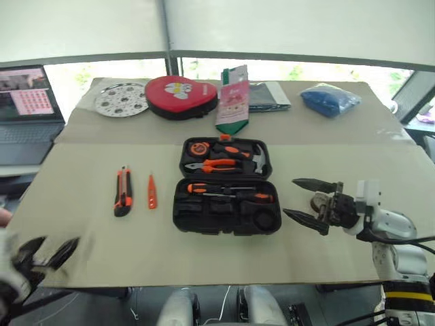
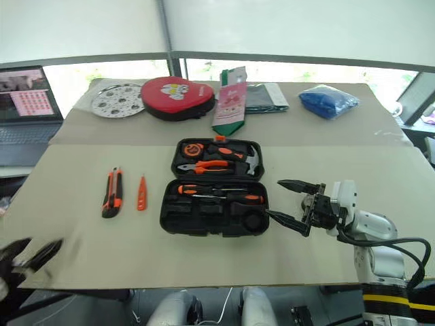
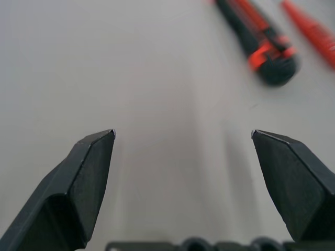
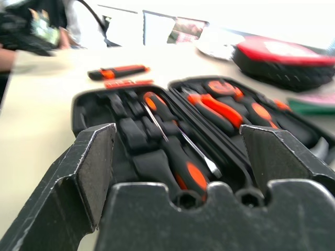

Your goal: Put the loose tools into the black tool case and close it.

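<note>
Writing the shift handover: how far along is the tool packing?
Done: both screwdrivers lie in the open black tool case. In hand: nothing; the right end effector is open beside the case, the left end effector open too. Left: utility knife and tester pen on the table, then closing.

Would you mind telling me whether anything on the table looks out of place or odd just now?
Two tools lie loose on the table left of the open black tool case: the utility knife and the small orange tester pen. The case's lid lies flat. Nothing looks spilled or damaged.
</note>
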`<action>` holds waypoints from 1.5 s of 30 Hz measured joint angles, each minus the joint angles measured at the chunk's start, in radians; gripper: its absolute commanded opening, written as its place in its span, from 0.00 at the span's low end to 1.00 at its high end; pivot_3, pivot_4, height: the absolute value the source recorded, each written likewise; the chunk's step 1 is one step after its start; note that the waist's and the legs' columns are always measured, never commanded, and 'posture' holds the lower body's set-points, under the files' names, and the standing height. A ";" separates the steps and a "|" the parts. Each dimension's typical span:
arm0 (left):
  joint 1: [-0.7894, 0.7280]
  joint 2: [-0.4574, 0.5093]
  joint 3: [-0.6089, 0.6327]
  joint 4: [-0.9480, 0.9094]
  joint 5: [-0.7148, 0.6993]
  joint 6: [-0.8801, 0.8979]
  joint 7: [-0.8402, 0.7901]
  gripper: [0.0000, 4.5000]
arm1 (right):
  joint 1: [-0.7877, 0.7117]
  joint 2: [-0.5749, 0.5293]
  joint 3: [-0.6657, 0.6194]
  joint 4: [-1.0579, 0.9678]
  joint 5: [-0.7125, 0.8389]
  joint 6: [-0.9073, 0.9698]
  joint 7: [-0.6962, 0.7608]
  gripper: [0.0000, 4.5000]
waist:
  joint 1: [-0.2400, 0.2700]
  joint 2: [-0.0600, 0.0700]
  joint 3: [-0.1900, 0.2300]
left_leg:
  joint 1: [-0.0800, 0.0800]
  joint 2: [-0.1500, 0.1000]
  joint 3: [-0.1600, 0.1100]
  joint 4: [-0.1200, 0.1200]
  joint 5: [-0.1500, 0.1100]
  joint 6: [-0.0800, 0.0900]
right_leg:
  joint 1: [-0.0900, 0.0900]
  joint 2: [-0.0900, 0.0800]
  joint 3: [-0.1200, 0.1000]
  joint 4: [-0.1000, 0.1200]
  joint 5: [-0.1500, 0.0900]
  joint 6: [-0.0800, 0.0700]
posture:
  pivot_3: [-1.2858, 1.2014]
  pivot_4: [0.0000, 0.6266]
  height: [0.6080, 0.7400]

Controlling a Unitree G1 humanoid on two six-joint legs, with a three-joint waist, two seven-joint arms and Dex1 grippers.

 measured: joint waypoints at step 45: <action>-0.752 -0.396 -0.414 0.174 0.234 0.550 0.678 0.10 | -0.111 -0.104 0.032 -0.183 0.075 0.139 -0.058 1.00 | -0.015 -0.003 0.002 | 0.017 0.000 0.000 -0.014 0.010 -0.017 | 0.013 0.006 0.003 -0.003 0.001 -0.003 | 0.52 0.24 1.00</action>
